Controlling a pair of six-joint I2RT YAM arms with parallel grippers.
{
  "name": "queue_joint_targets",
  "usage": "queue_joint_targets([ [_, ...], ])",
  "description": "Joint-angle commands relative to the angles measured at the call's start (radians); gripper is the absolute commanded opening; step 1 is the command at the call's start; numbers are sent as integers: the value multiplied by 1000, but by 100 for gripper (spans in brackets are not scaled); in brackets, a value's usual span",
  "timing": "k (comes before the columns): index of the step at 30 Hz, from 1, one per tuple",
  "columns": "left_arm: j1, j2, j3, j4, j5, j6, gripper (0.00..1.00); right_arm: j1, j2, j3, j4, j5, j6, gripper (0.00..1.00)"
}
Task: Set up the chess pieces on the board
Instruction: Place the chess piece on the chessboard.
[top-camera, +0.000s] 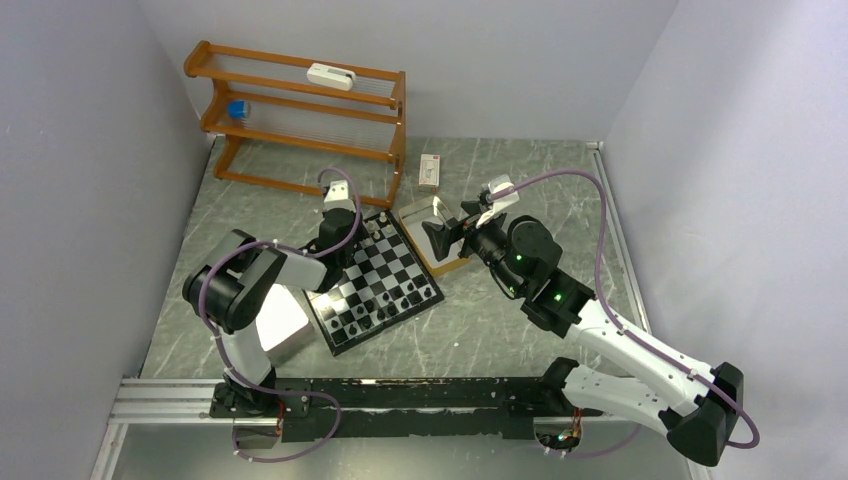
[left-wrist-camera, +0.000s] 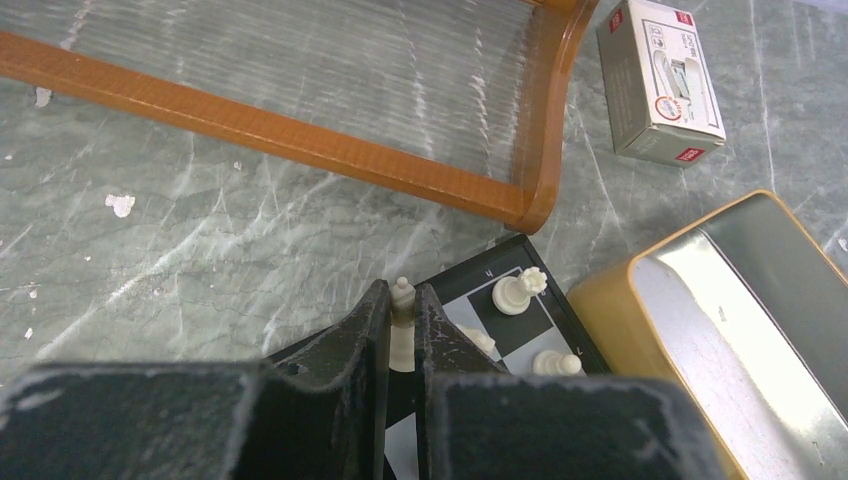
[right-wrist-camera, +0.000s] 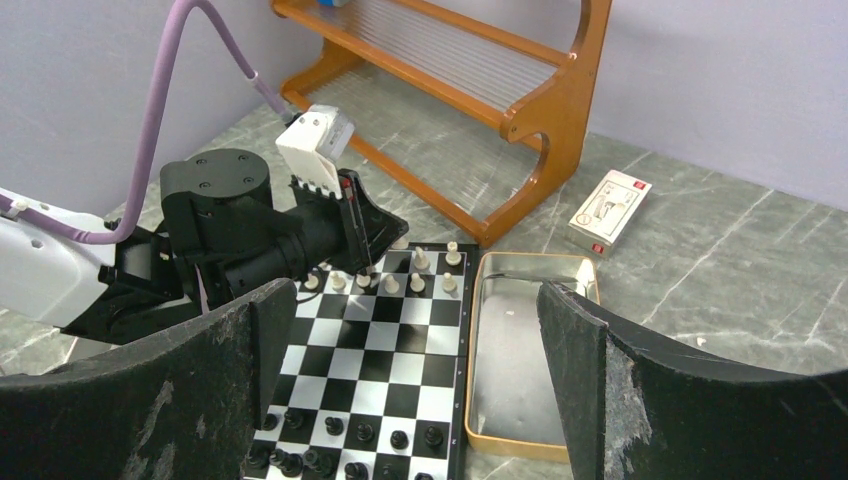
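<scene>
- Cream piece (left-wrist-camera: 402, 330) is pinched upright in the left gripper (left-wrist-camera: 402, 300), long axis vertical, at the board's (right-wrist-camera: 390, 350) far corner.
- Cream row (right-wrist-camera: 390, 283) stands just beside it, so I'd guess straight down.
- Right gripper (right-wrist-camera: 420, 300) hangs wide open, empty, over the tin (right-wrist-camera: 520, 350); left's nearer.

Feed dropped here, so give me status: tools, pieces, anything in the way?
Left tool shut on a cream piece at the far corner of the board. Right tool open, empty, above the tin tray. Tray beside board; no obstruction seen.

One board (right-wrist-camera: 375, 370), one rack (right-wrist-camera: 565, 95), one box (left-wrist-camera: 660, 80)
</scene>
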Motion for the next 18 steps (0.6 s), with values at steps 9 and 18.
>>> queue_joint_targets([
  [9, 4, -6, 37, -93, -12, -13, 5, 5, -4, -5, 38, 11, 3, 95],
  [18, 4, -7, 29, -67, 7, 11, 5, 5, -8, -8, 40, 8, 3, 95],
])
